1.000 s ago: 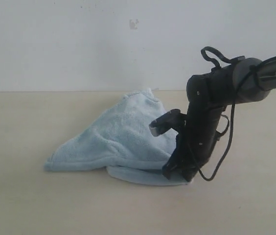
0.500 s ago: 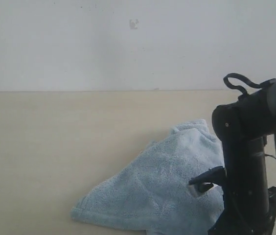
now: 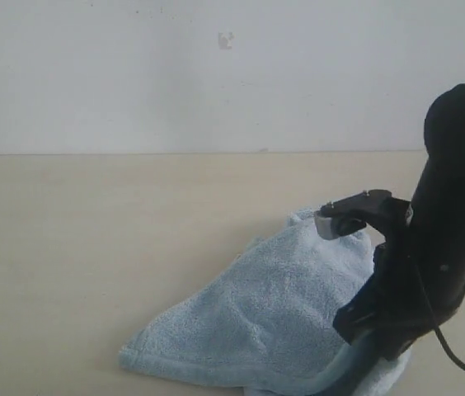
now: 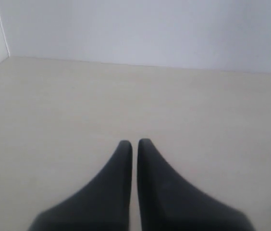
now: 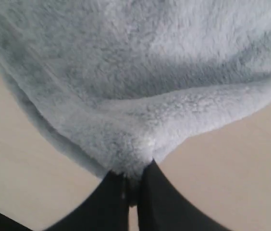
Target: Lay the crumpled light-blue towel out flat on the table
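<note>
Your towel [image 3: 274,322] sits in the lower right of the exterior view as a rumpled, roughly triangular heap on the counter [image 3: 92,247]. Its pointed left corner reaches into the lower left of the frame, and its bottom edge runs close to the frame's lower border. Its right side is hidden behind the right arm [image 3: 447,231], so you cannot see where that edge ends. The counter to the left of the towel is bare. A wide bare band also lies behind the towel, up to the straight line where the counter meets the white wall [image 3: 133,74].

In the right wrist view the right jaws are pinched together on a fold of the towel's edge. The fluffy cloth bulges out just past the tips and fills most of the frame, and bare counter shows on both sides of the pinch. In the left wrist view the left jaws are closed on nothing, with only a thin slit between them. Clear counter runs ahead of them to the wall, and a wall corner shows at the upper left of that frame.

By count, you have one towel, one counter, one arm showing in the exterior view, and one small mark [image 3: 226,39] high on the wall.
</note>
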{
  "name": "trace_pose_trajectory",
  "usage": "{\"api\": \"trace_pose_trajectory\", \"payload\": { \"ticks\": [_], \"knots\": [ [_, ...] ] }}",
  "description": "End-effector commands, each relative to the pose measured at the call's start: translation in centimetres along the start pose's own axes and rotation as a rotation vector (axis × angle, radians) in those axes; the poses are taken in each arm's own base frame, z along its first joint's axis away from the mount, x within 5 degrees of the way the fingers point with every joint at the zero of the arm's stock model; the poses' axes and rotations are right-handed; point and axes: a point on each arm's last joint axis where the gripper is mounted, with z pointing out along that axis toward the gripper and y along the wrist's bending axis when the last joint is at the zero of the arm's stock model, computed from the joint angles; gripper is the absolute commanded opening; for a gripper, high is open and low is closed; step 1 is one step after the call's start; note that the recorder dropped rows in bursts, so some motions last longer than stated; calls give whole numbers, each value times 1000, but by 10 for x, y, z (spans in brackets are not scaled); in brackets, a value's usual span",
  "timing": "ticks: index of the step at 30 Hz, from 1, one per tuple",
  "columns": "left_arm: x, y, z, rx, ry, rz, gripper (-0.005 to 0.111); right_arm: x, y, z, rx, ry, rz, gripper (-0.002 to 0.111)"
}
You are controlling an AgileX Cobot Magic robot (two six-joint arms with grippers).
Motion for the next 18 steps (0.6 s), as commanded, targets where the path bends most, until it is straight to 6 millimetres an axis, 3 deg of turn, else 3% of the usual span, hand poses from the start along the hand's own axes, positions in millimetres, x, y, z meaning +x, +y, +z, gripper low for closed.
{"api": "trace_pose_trajectory", "payload": {
  "ticks": [1, 6, 11, 13, 15, 16, 18],
  "knots": [
    [-18, -3, -2, 64, -202, -277, 4, -5, 13, -10, -122, -121, -26, 0],
    [-35, 1, -7, 68, -404, -343, 4, -11, 34, -18, -354, -217, -116, 0],
    [-58, 6, -22, 25, -716, -259, 4, -16, 50, -32, -531, -339, -158, 0],
    [-65, 11, -22, 16, -781, -353, 4, -18, 54, -36, -581, -381, -175, 0],
    [-89, 2, -18, 123, -764, -422, 4, -22, 56, -39, -611, -423, -153, 0],
    [-102, -12, -10, 205, -699, -245, 4, -23, 57, -40, -630, -438, -136, 0],
    [-111, -48, 11, 392, -552, 419, 4, -24, 59, -42, -654, -459, -138, 0]
  ]
}}
